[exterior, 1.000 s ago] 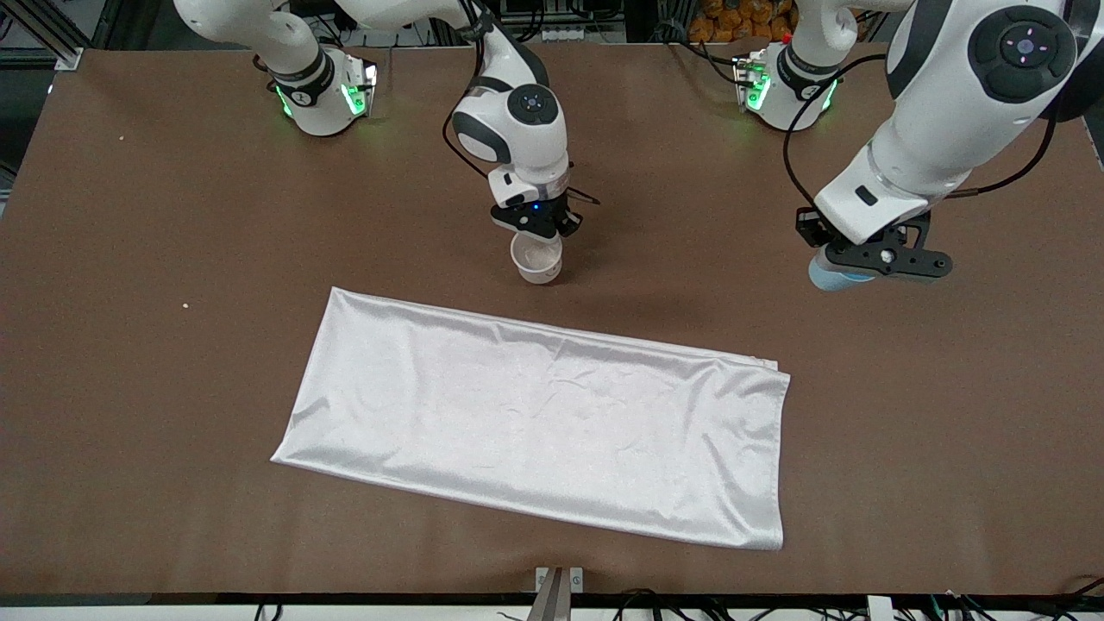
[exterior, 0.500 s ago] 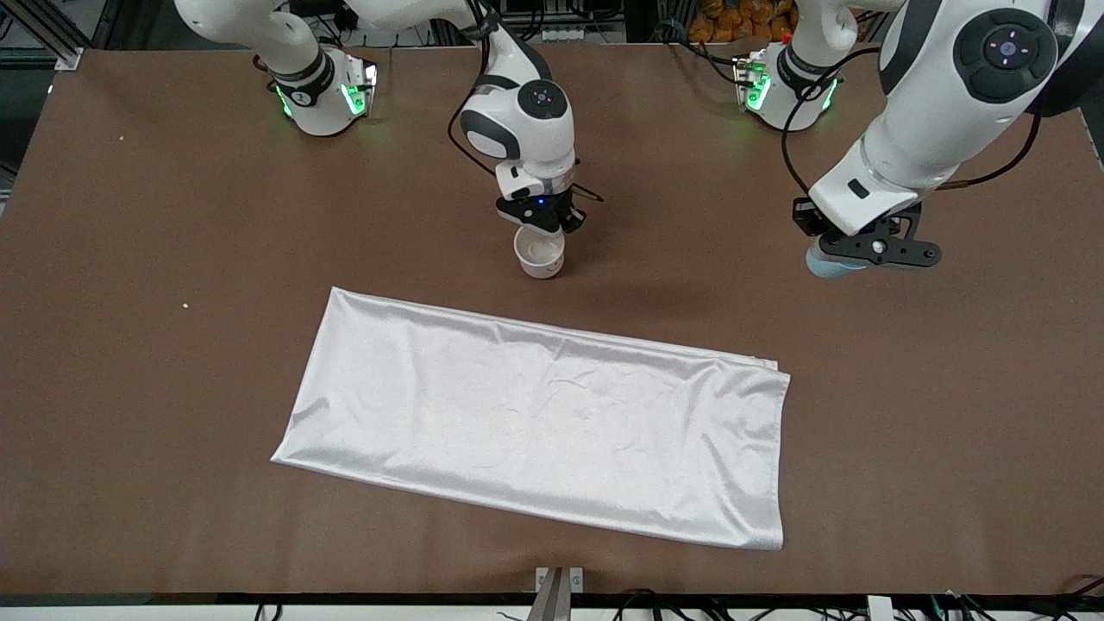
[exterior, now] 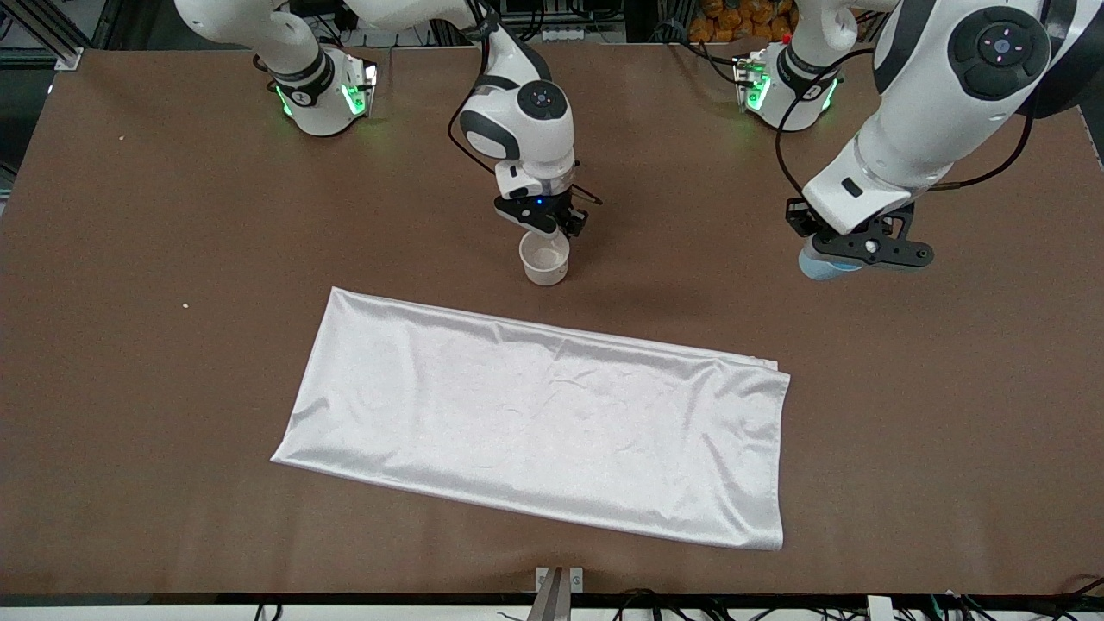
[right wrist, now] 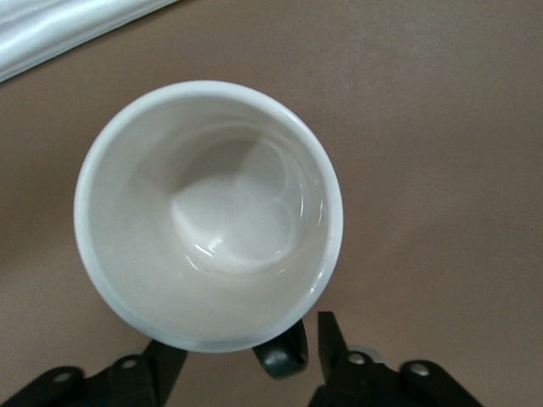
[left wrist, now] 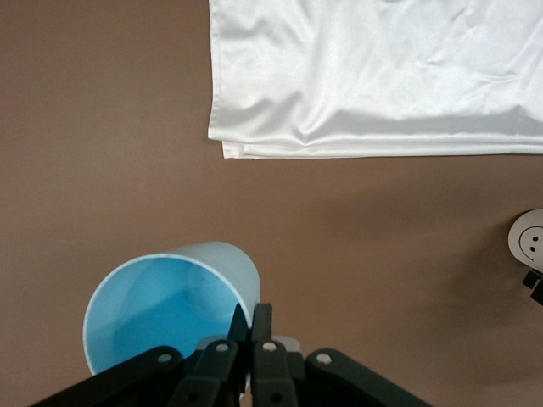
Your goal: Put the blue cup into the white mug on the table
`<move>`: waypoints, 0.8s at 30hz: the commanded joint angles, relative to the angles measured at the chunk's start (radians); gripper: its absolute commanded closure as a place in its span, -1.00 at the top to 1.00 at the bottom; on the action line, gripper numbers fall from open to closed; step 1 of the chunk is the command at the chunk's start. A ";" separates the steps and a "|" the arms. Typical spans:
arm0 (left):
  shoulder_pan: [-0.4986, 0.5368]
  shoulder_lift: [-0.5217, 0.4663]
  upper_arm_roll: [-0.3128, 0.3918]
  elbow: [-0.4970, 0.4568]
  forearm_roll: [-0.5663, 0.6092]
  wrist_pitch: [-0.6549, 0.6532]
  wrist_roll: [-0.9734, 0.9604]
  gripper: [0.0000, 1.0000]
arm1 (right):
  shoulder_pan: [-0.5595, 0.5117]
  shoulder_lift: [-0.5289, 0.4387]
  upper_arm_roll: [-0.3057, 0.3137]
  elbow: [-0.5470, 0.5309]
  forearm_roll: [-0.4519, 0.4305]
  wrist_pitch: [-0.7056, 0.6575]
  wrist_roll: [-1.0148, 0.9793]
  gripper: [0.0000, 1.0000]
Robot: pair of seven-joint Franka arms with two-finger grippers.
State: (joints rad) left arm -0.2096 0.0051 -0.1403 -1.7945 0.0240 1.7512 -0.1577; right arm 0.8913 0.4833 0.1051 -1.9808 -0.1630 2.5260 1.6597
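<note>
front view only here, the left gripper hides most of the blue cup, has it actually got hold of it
Observer: Yes. In the left wrist view the left gripper has its jaws shut on the wall of the blue cup, one inside the rim and one outside.
Operator: anything inside the cup
Observer: No, its blue interior is bare.
Operator: and the white mug, which way does its handle point
Observer: The right wrist view shows the black handle of the white mug on the side facing the right gripper.
</note>
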 commanded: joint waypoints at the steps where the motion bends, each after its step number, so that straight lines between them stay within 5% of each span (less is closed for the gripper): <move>1: -0.005 0.003 -0.004 0.000 -0.009 0.011 0.001 -1.00 | 0.005 -0.026 -0.005 0.040 -0.018 -0.084 0.028 1.00; 10: -0.016 0.010 -0.004 0.014 -0.012 0.013 0.001 -1.00 | -0.018 -0.042 -0.004 0.224 -0.016 -0.383 0.005 1.00; 24: -0.031 0.079 -0.064 0.069 -0.015 0.034 -0.019 -1.00 | -0.276 -0.068 -0.001 0.227 -0.015 -0.398 -0.420 1.00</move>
State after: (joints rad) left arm -0.2368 0.0385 -0.1754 -1.7731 0.0240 1.7791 -0.1577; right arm 0.7385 0.4218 0.0925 -1.7463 -0.1631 2.1363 1.4070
